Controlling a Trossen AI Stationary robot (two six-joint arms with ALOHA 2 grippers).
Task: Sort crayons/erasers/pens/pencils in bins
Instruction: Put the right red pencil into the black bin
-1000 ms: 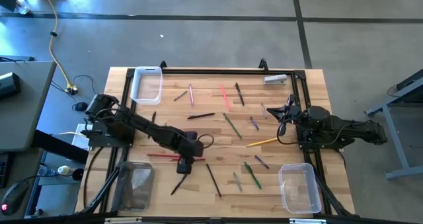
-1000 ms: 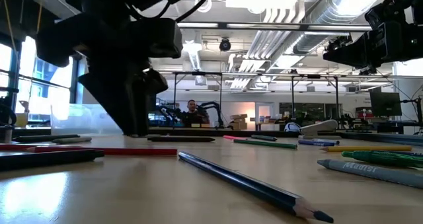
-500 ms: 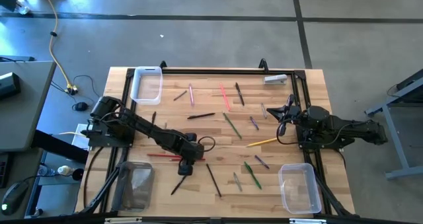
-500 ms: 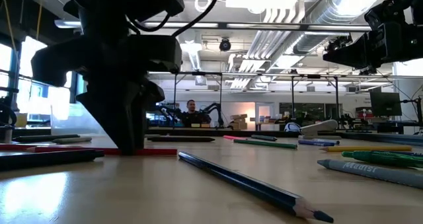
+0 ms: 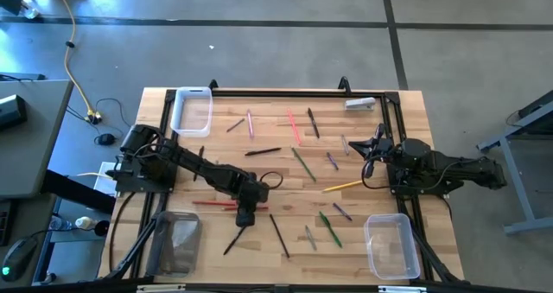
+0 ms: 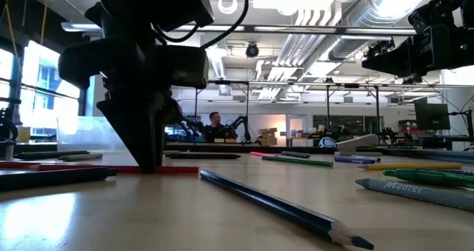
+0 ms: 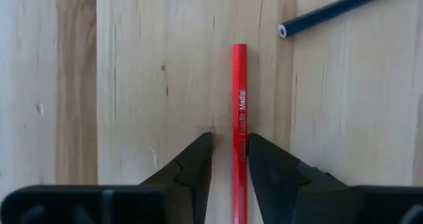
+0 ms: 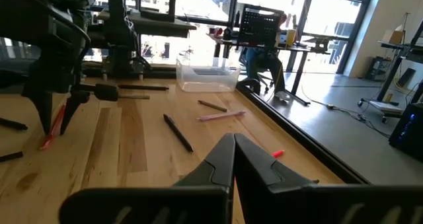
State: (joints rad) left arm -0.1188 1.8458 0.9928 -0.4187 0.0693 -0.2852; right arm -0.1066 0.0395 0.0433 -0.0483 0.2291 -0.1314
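Note:
A red pencil [image 7: 239, 98] lies flat on the wooden table [image 5: 259, 168], left of centre [image 5: 212, 204]. My left gripper [image 7: 230, 145] points steeply down over its one end, open, one finger on each side of it, tips at the tabletop [image 6: 152, 166]. My right gripper [image 8: 233, 145] is shut on nothing and hangs level over the right edge [image 5: 371, 148]. Several crayons, pens and pencils lie scattered across the table. A white-rimmed bin [image 5: 192, 111], a grey-tinted bin [image 5: 177, 241] and a clear bin [image 5: 389, 245] stand at three corners. My left gripper straddles the red pencil near one end [image 7: 239, 151], coming from above with its fingers across the pencil. One finger [image 7: 261, 154] lies close against the pencil's side; I cannot tell whether it touches. The other finger [image 7: 198, 154] stands apart. The pencil rests flat on the table.
A dark blue pencil [image 7: 337, 9] lies close by beyond the red one's far end, and a black stick [image 5: 233, 239] just toward the near edge. Green, pink, purple and yellow sticks [image 5: 302, 163] fill the middle. A black frame borders the table.
My left gripper has come down onto the table over the red pencil, its fingertips now at the tabletop, and has rolled a little. The red pencil has stayed where it was.

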